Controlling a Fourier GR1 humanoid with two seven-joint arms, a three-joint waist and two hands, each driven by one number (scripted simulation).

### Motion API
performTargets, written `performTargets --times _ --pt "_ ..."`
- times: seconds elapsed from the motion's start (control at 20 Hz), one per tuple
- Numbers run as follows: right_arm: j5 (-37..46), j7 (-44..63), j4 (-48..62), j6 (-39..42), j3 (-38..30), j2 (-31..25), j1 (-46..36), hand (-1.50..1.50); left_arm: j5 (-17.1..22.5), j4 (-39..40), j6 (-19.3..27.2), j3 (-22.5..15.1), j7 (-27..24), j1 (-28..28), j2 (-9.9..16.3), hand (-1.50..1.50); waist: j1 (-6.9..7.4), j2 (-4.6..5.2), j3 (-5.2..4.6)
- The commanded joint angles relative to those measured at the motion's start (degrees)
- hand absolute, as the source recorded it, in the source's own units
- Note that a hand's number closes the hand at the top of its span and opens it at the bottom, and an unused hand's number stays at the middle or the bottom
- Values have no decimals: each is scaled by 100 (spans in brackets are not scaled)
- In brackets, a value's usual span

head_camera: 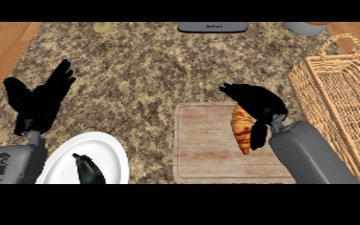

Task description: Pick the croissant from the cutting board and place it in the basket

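One croissant (242, 128) on board (211, 145) — my right robot hand (259, 104) open over it; left robot hand (38, 100) open — basket (330, 90) beside.

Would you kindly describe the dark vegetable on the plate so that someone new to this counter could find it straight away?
Start at the speckled stone counter and look to its near left corner, where a round white plate lies just below the resting left hand. On that plate lies a dark green, elongated vegetable. It is the only dark food item; the croissant on the wooden cutting board is golden brown.
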Motion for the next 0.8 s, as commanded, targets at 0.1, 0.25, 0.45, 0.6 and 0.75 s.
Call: performTargets --times 0.1,0.25,0.45,0.6,0.75 --pt "113 -604 609 10 -246 218 -255 -150 -71 308 -83 185 34 -332 -94 0 5 11 1" --pt "133 -684 -124 399 -366 7 202 -150 -108 -5 -290 206 72 3 -87 0 -3 -2 0" --pt "630 -811 -121 -26 -134 28 557 -150 -204 -198 -254 224 182 106 -138 0 2 -3 1" --pt "829 -752 -73 -45 -297 79 553 -150 -328 447 -262 335 -177 -215 -248 0 -16 1 0" --pt "1118 -557 116 -57 -180 325 421 -150 -372 59 -252 269 26 -125 -280 0 0 -3 0"
